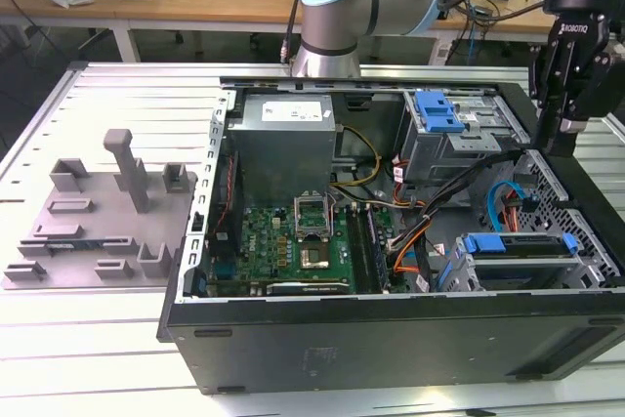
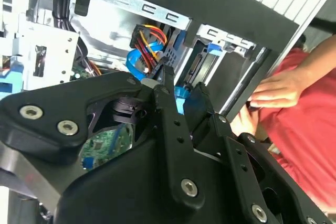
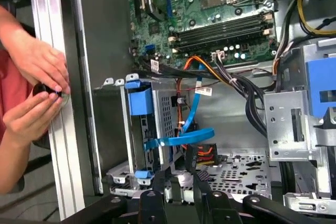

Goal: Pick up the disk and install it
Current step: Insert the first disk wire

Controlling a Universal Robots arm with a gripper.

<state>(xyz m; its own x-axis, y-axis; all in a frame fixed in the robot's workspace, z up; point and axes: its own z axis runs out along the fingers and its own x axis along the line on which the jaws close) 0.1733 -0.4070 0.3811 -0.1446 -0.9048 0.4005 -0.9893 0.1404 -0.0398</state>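
The disk (image 1: 518, 244), a silver-grey drive in a bright blue bracket, sits inside the metal drive cage (image 1: 586, 266) at the front corner of the open computer case, on the exterior view's right. In the first wrist view the disk (image 3: 149, 135) stands edge-on in that cage, its blue bracket tab beside it. My gripper (image 1: 563, 144) hangs above the case's wall, on the exterior view's right and well above the disk. Its fingertips (image 3: 170, 171) stand a little way apart. In the second wrist view the gripper (image 2: 182, 85) points down into the case.
A person's hands (image 3: 42, 77) work at the case's outer edge, beside a red garment (image 2: 310, 129). A grey moulded tray (image 1: 98, 222) lies on the exterior view's left. Inside the case are the motherboard (image 1: 293, 236), the power supply (image 1: 283, 139), cable bundles, a blue cable (image 3: 178, 141) and an upper bay with a blue latch (image 1: 437, 111).
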